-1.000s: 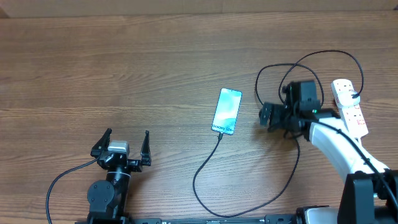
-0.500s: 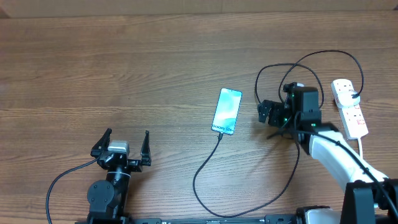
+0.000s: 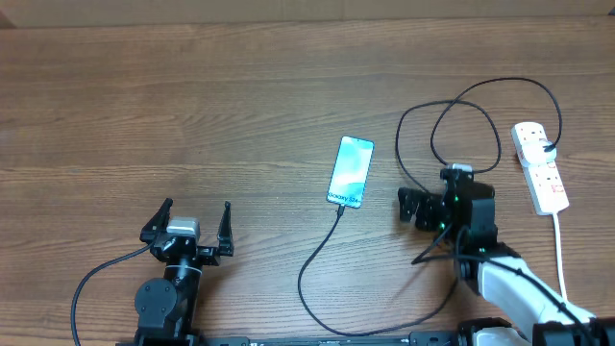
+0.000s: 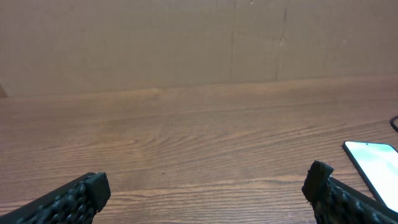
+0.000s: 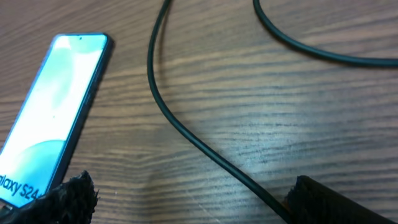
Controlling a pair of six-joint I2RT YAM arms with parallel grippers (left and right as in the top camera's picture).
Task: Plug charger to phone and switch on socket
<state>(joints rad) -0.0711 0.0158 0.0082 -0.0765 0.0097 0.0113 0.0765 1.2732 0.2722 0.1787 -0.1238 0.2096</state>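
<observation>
The phone (image 3: 351, 171) lies flat mid-table with its screen lit; it also shows in the left wrist view (image 4: 373, 162) and the right wrist view (image 5: 50, 124). The charger (image 3: 312, 288), a thin black cable, meets the phone's near short edge, loops toward the front, then runs right and up to the socket (image 3: 540, 168). The socket is a white strip at the far right with a black plug in it. My right gripper (image 3: 411, 206) is open just right of the phone, low over the wood (image 5: 189, 196), with the cable (image 5: 205, 152) crossing between its jaws. My left gripper (image 3: 192, 219) is open at the front left (image 4: 205, 183), holding nothing.
A white cord (image 3: 560, 259) runs from the socket toward the front edge. Black cable loops (image 3: 461, 115) lie between the phone and the socket. A cardboard wall (image 4: 186, 37) stands behind the table. The left arm's own black lead (image 3: 96, 279) trails at the front left.
My right arm has drawn back from beside the socket toward the table's front, its gripper staying open. The left arm and phone have not moved, but the cable has shifted slightly.
</observation>
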